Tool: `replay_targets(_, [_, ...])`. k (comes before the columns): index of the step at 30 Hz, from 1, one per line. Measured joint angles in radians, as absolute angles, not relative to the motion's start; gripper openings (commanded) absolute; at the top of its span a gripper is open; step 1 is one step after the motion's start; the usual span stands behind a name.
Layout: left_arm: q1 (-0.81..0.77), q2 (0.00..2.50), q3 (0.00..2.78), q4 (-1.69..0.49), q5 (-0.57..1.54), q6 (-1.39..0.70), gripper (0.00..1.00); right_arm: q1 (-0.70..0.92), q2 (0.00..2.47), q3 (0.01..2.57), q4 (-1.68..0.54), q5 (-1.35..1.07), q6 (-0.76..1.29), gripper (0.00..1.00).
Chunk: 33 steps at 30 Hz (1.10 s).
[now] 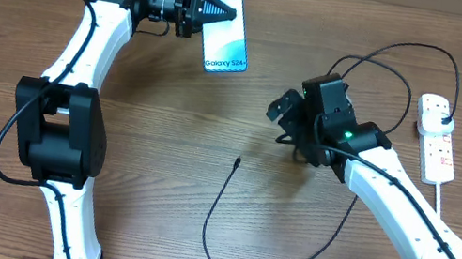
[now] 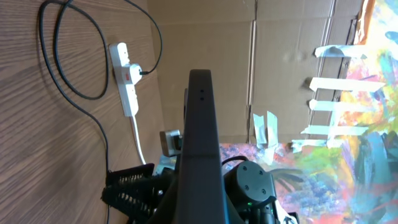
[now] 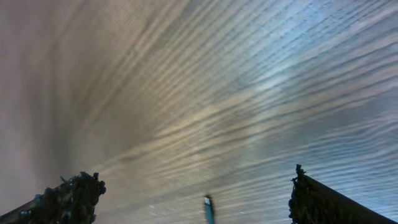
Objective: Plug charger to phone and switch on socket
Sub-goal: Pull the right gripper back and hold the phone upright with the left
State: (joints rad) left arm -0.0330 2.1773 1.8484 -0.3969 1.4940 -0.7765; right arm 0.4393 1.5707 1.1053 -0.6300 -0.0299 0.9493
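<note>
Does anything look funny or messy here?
Nothing is spilled or broken. One odd thing: the phone is askew, pinched at one end by the left gripper, while the charger tip lies loose on the table.

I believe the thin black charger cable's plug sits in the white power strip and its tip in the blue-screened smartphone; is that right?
The overhead view shows the connector tip lying loose on the wooden table, apart from the smartphone; the rest holds.

One readable label, on the phone's screen

In the overhead view, the phone (image 1: 230, 45) carries dark lettering near one short edge that reads "Galaxy S24+" — the last characters are small and uncertain. The red markings on the socket (image 1: 438, 147) are too small to read.
</note>
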Motion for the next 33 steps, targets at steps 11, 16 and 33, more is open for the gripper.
replay_targets(11, [-0.039, 2.177, 1.848, -0.397, 1.52, -0.695, 0.04, 0.439, 1.571, 1.105, -0.671, -0.108, 0.784, 1.0])
replay_targets(16, [-0.039, 2.177, 1.848, -0.4, 1.523, -0.648, 0.04, 0.439, 1.571, 1.105, -0.692, -0.127, 0.746, 1.0])
replay_targets(33, [-0.039, 2.177, 1.849, -0.812, 1.486, -0.376, 0.04, 0.439, 1.571, 1.105, -0.762, -0.131, 0.694, 1.0])
